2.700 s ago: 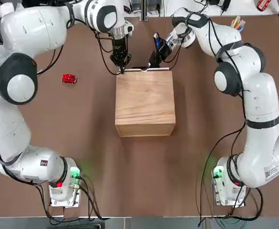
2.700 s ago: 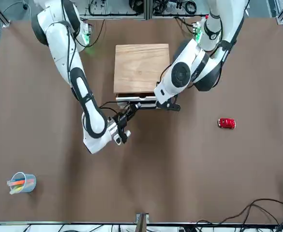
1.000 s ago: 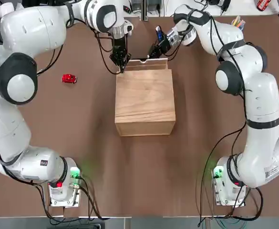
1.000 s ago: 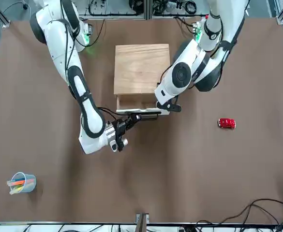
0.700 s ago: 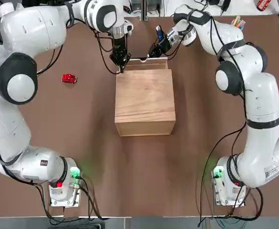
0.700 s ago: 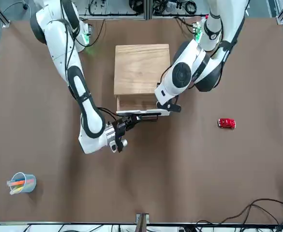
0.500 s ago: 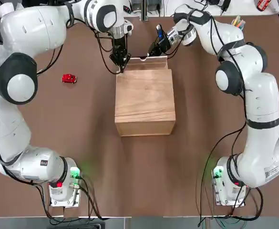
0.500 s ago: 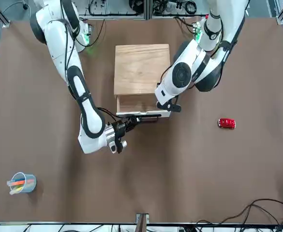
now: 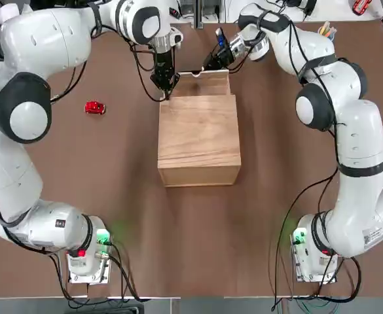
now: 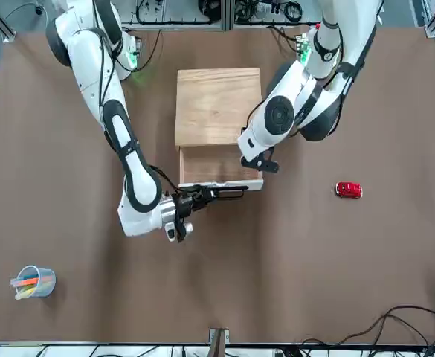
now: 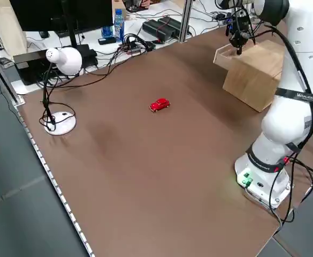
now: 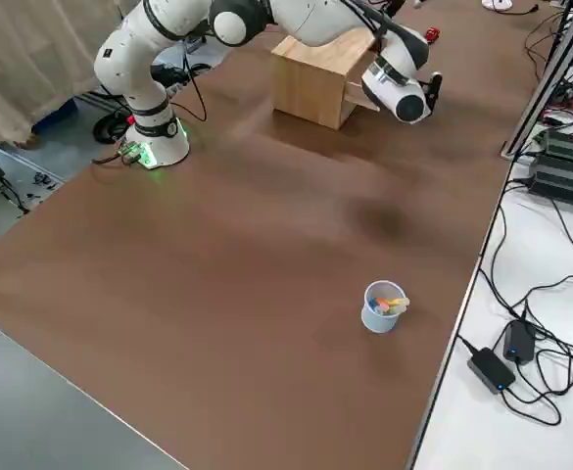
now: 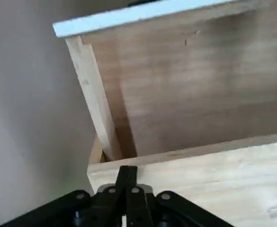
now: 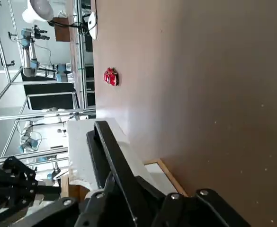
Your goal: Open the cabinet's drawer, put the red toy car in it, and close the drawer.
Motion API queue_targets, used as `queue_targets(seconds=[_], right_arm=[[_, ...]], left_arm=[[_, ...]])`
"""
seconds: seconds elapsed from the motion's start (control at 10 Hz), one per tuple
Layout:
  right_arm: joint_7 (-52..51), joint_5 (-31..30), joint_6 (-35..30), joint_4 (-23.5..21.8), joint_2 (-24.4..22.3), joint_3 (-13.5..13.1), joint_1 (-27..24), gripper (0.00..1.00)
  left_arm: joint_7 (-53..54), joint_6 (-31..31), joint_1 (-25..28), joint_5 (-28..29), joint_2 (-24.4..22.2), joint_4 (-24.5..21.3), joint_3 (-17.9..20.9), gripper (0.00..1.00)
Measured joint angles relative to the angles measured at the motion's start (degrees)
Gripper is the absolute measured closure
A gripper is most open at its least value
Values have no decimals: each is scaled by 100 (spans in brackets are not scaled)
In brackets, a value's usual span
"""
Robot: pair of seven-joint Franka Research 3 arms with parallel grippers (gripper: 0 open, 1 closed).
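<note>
Start at the left of your overhead view: the red toy car (image 9: 95, 108) sits alone on the brown table (image 9: 112, 216), well apart from the cabinet (image 9: 199, 139) and touched by neither arm. Moving right, your left gripper (image 9: 165, 84) points down at the cabinet's upper front edge, by the left corner where the drawer (image 9: 204, 84) comes out; its wrist camera shows the two fingers pressed together, nothing between them, resting against that wooden edge. The cabinet stands mid-table, and the drawer juts out from its far face, partly pulled out, its bare wooden floor showing. Further right, your right gripper (image 9: 212, 63) reaches in at the drawer's front panel, near the small notch. In the front view its thin dark fingers (image 10: 228, 193) lie along that front edge, drawn narrow on the panel. At the table's far right corner you have a cup of coloured pens (image 9: 326, 31).
</note>
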Motion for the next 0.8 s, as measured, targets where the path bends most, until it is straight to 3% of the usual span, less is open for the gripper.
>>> queue_targets(seconds=[0.1, 0.4, 0.6, 0.7, 0.8], right_arm=[[18, 35, 47, 0, 4, -3, 4, 81], [144, 327, 719, 160, 94, -42, 13, 38], [196, 355, 763, 252, 128, -59, 9, 7], [205, 357, 763, 258, 132, -59, 10, 0], [223, 358, 763, 266, 135, -59, 10, 0]], left_arm=[[0, -2, 0, -1, 0, 0, -1, 99], [-14, -55, -6, -2, 0, -1, -34, 99], [-16, -56, -5, -2, 0, -1, -34, 99], [-16, -56, -6, -2, 0, -1, -34, 99], [-16, -56, -5, -2, 0, 0, -34, 99]])
